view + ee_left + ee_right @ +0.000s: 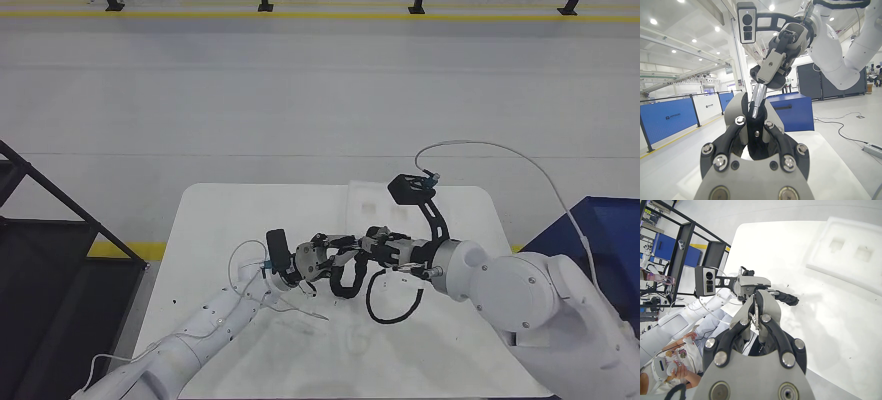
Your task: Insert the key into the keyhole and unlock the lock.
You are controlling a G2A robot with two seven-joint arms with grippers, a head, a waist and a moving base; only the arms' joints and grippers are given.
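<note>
Left gripper (754,107) pinched the rigid, likely slippery chrome lock (758,95); right gripper (756,299) clamped the thin, stiff key (756,313), best held flat by its head.

A factory hall, with blue barrier fences (668,117) and high ceiling lights (653,21).

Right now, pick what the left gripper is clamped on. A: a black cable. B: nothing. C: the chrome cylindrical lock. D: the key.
C: in the left wrist view the left gripper is shut around the chrome cylindrical lock, while the key sits in the right gripper.
</note>
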